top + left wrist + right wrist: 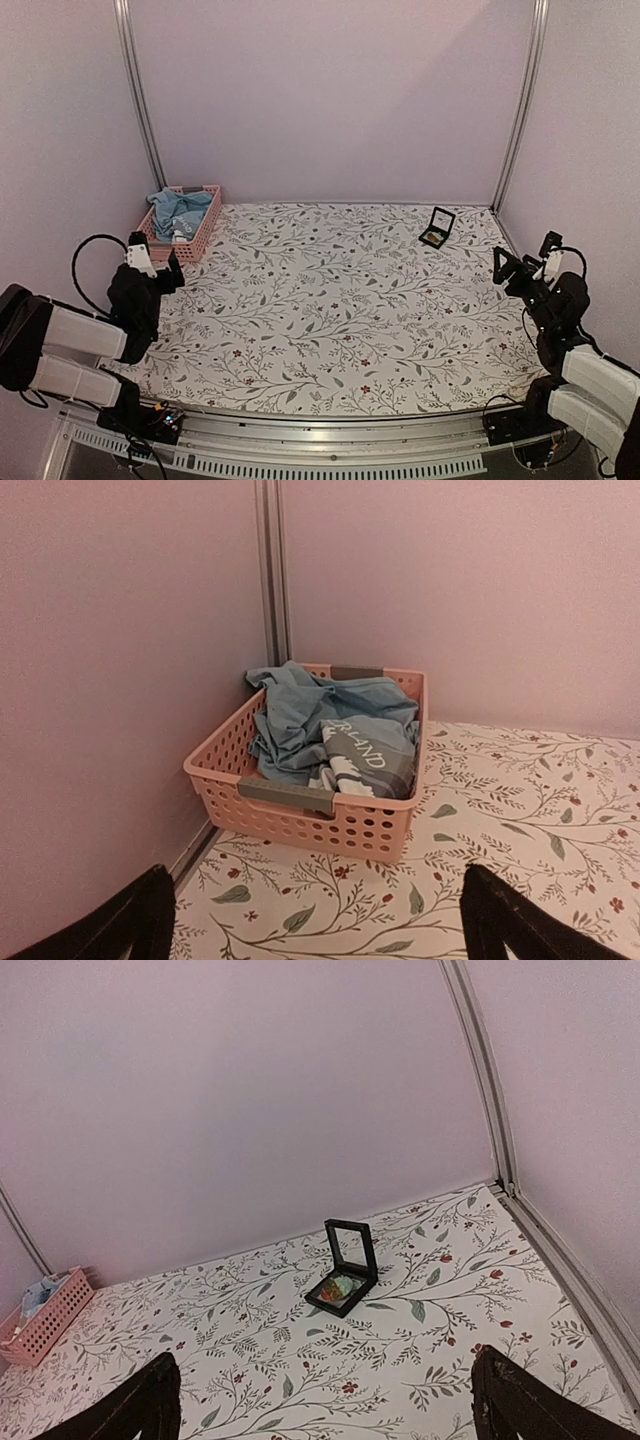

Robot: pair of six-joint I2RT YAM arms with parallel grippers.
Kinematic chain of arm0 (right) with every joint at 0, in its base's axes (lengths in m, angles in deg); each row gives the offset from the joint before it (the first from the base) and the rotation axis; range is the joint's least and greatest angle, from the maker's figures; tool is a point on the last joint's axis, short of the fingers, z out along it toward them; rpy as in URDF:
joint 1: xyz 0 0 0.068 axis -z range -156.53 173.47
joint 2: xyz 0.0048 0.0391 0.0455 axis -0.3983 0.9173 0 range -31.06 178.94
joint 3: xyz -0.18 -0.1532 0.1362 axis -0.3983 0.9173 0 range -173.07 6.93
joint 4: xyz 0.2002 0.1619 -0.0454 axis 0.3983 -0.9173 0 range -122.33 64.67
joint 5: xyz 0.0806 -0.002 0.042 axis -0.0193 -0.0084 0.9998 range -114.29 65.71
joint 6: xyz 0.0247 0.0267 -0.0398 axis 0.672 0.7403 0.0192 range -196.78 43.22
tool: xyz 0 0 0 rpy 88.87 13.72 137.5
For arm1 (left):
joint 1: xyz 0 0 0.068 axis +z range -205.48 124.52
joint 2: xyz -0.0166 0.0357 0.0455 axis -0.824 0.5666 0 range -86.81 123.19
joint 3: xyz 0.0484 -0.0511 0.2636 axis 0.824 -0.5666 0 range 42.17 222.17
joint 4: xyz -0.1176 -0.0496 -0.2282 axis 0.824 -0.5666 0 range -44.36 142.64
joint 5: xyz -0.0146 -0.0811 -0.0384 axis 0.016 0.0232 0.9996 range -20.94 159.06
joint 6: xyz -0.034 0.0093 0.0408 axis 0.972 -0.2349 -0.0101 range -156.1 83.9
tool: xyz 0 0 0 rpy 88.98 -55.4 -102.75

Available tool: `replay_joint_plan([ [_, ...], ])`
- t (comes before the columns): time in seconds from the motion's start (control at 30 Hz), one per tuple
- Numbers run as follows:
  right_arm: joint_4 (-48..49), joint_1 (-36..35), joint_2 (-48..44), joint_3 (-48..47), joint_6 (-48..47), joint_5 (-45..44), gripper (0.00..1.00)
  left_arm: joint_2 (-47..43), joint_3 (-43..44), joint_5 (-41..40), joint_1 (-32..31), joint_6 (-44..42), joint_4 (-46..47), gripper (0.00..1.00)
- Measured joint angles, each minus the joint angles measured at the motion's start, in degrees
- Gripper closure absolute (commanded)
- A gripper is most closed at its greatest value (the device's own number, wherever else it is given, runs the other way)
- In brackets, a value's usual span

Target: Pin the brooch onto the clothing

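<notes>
1. Left hand (157, 259): jaws wide apart, empty, at left edge of the tabletop (320, 310).
2. Clothing (335, 735): crumpled inside pink basket (300, 825), far left corner.
3. Right hand (510, 268): jaws wide apart, empty, at right edge.
4. Brooch (340, 1286): lying in open black case (352, 1250), near far right corner, well apart from clothing.

The back wall (330, 90) is sitting plain and pale, picking up a faint pink tint under soft, even light. The left post (142, 95) and right post (522, 100), both metal, are running up the rear corners. A white tablecloth (330, 300) with grey vines and small red flowers is covering the table, and a metal rail (300, 440) is lining its near edge.
</notes>
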Motion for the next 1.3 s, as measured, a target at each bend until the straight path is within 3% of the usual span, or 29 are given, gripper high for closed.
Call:
replay_joint_plan([
  [0.23, 0.0, 0.0, -1.6, 0.5, 1.4, -1.0, 0.01, -4.0, 5.2, 0.0, 0.0, -2.3, -3.7, 0.02],
  [0.37, -0.2, 0.0, -2.8, -0.2, 0.9, 1.0, 0.01, -3.3, 18.9, 1.0, 1.0, -3.6, -13.1, 0.0],
  [0.47, -0.7, 0.0, -2.6, -2.8, 0.6, 3.7, 0.01, 1.5, 31.8, 6.0, 4.7, -3.0, -22.1, 0.0],
  [0.7, -4.7, 0.0, 2.6, -14.1, 0.5, 12.0, 0.06, 27.1, 67.9, 18.1, 17.3, -0.8, -47.5, 0.0],
  [0.97, -9.9, -0.6, 10.4, -18.0, 0.8, 18.3, 0.09, 59.8, 97.2, 27.6, 20.0, -2.3, -70.8, 0.0],
  [1.0, -10.6, -0.9, 10.9, -18.0, 0.9, 18.5, 0.09, 62.4, 99.1, 28.5, 20.0, -2.2, -72.7, 0.04],
  [1.03, -11.1, -1.2, 11.2, -18.0, 1.0, 18.6, 0.09, 64.8, 100.7, 29.3, 20.0, -2.2, -74.8, 0.17],
  [1.13, -12.2, -1.9, 11.2, -18.0, 1.4, 18.7, 0.09, 68.6, 101.9, 30.7, 20.1, -0.8, -78.3, 0.89],
  [1.17, -12.5, -1.9, 11.1, -18.0, 1.4, 18.6, 0.09, 68.8, 101.9, 30.9, 20.2, -0.2, -78.4, 1.0],
  [1.3, -13.6, -2.0, 9.4, -18.0, 1.4, 18.5, 0.08, 65.4, 97.6, 32.7, 21.2, 1.2, -76.3, 1.0],
])
